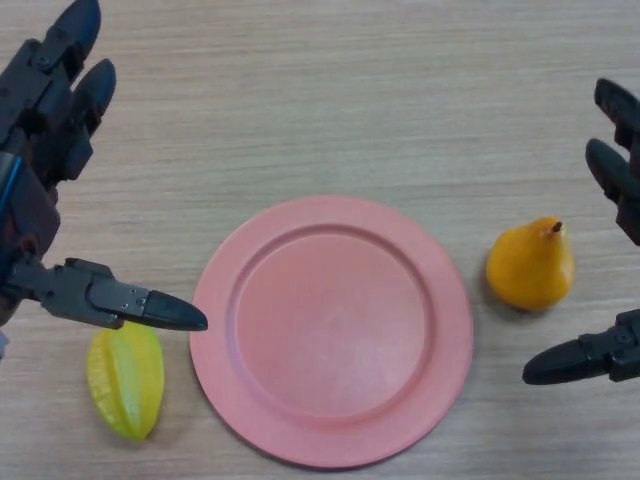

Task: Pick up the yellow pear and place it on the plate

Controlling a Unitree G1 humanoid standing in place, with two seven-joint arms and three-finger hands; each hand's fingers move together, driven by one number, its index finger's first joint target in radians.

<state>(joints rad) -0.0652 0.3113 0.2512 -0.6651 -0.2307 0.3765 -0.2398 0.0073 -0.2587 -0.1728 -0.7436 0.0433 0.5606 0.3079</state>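
Observation:
A yellow-orange pear point(530, 265) with a dark stem lies on the wooden table, just right of the pink plate point(300, 440). The plate sits in the middle and holds nothing. My right hand point(620, 175) is open at the right edge, its fingers above and right of the pear and its thumb point(580, 358) below it, apart from the pear. My left hand point(45, 110) is open at the left edge, its thumb point(150, 308) pointing toward the plate's left rim.
A yellow-green star fruit point(126, 380) lies on the table left of the plate, just under my left thumb. The table top is light wood.

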